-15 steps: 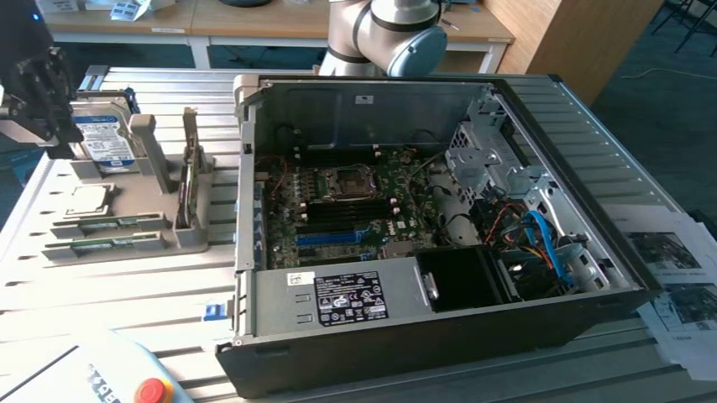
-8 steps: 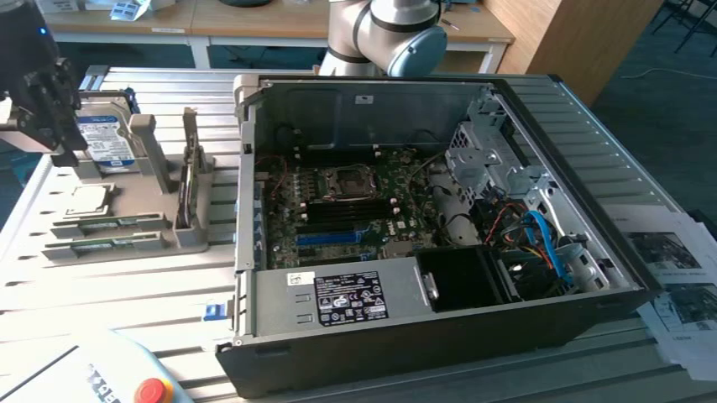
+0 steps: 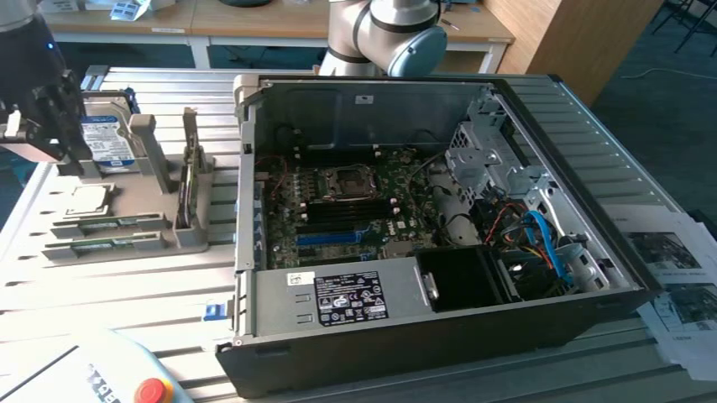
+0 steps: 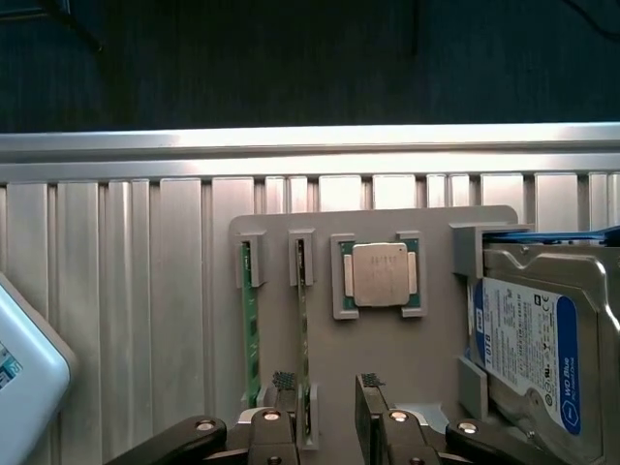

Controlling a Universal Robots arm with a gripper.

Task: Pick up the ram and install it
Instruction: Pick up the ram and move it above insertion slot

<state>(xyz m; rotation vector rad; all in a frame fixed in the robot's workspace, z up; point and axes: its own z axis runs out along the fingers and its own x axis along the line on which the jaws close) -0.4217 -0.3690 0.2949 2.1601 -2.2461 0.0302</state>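
The two black fingers [image 4: 368, 392] stand apart with nothing between their pads. They hang over one end of the ram [image 4: 302, 329], a thin green circuit-board stick standing on edge in a slot of the flat grey plastic holder [image 4: 291, 221]. The stick sits closer to one finger than to the other. A second green stick [image 4: 250, 329] stands just beside it, and a square silver processor chip [image 4: 380, 274] and a silver hard drive with a blue-white label [image 4: 528, 339] sit further along.

Closing from this offset would likely push the stick sideways in its slot, or pinch the grey clip at its end rather than the board. The neighbouring stick could also get nudged.

The arm [image 3: 398, 34] reaches from behind the open black computer case [image 3: 448, 336] on the ribbed metal surface [image 3: 134, 285]. Its wrist points down over the holder at the exterior view's left.
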